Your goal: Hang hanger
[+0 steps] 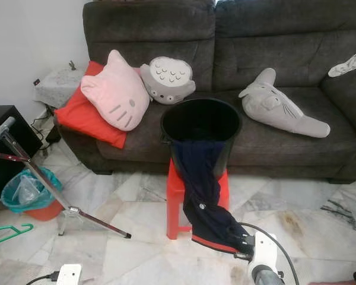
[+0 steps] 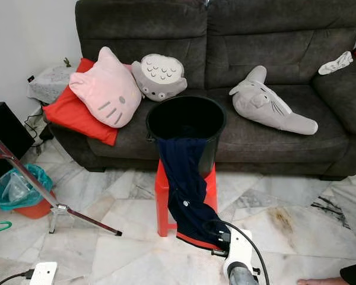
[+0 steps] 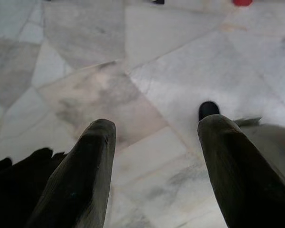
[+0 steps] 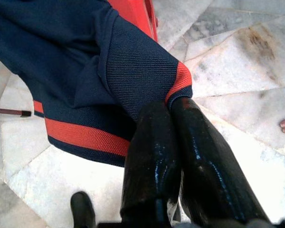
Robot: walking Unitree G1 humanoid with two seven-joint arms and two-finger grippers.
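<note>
A navy jacket (image 1: pixel 204 190) draped from the bucket (image 1: pixel 202 127) is pinched at its cuff by the closed right gripper (image 4: pixel 173 107); the left gripper (image 3: pixel 154 130) is held apart, empty, above the floor (image 3: pixel 147 42).

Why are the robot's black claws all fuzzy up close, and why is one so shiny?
Left wrist view: the fingers sit too near the lens, so they blur while the marble floor stays clearer. Right wrist view: room light glints off the glossy fingers gripping the navy jacket.
</note>
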